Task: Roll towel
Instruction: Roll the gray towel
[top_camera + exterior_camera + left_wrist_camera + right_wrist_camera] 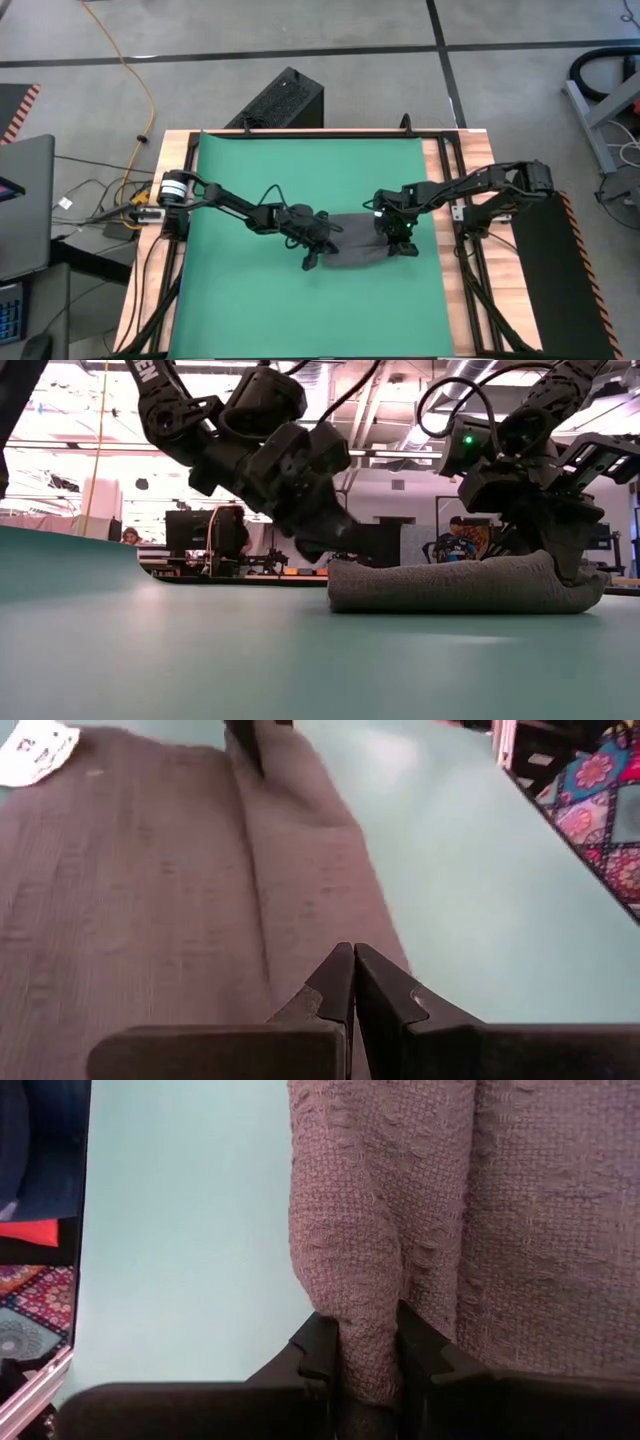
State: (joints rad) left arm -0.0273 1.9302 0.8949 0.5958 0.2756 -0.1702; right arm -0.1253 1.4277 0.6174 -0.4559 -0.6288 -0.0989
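Observation:
The dark grey towel (356, 246) lies on the green mat (300, 180) as a low, partly rolled bundle (460, 582). Its white tag (35, 748) shows in the left wrist view. My left gripper (313, 255) is shut, with its tips (353, 960) low at the towel's left end (335, 570). My right gripper (402, 243) is shut on the towel's right end (575, 585). My left gripper's shut fingertips (340, 970) stand over the towel's rolled edge (300, 870) at its left end; I cannot tell whether they touch it. My right gripper pinches a raised fold of the towel (370, 1330) between its two fingers (315, 1345), at the towel's right end. It comes from above, pointing down. The rest of the towel lies on the mat.
The mat covers most of the wooden table (440, 300). A black box (285, 100) stands past the far edge and a laptop (25, 200) is off to the left. People (455, 540) show in the room behind the table.

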